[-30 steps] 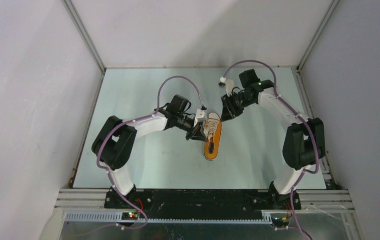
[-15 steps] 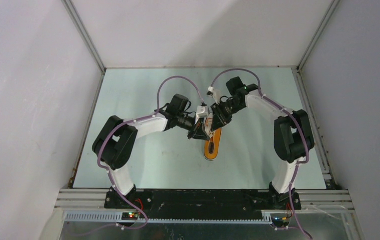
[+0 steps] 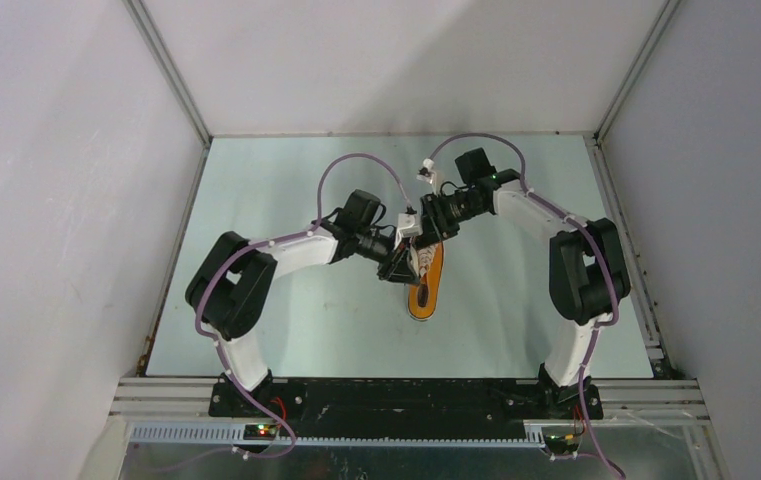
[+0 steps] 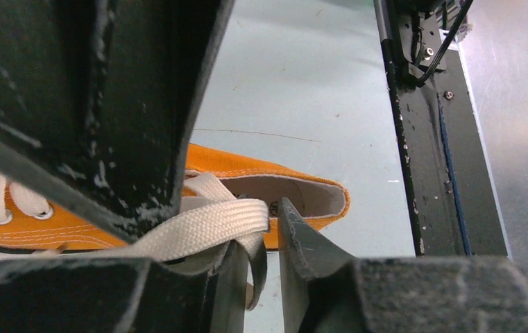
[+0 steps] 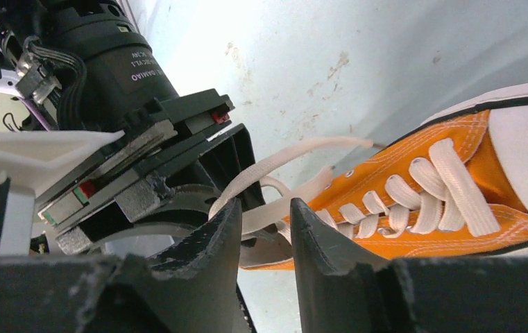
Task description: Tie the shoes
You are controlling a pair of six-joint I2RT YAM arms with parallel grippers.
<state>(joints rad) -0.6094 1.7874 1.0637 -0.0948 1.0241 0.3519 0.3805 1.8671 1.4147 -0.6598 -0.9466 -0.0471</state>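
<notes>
Left gripper (image 4: 261, 243) slightly open, white lace (image 4: 198, 222) draped over one finger, orange sneaker (image 5: 399, 154) just beyond; right gripper (image 5: 266, 208) straddles same lace, grip cannot tell

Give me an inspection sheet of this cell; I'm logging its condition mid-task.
Surface: pale table, scuffed and stained in places.
Job's things: one orange sneaker lying flat; its white laces loose, no bow seen.
Clutter: nothing seen.
Grippers: left gripper fingers slightly open, a lace draped over one; right gripper fingers straddle a lace, grip unclear.
Cables: purple cables loop over both arms, above the sneaker.
Surroundings: white walls, metal frame.
</notes>
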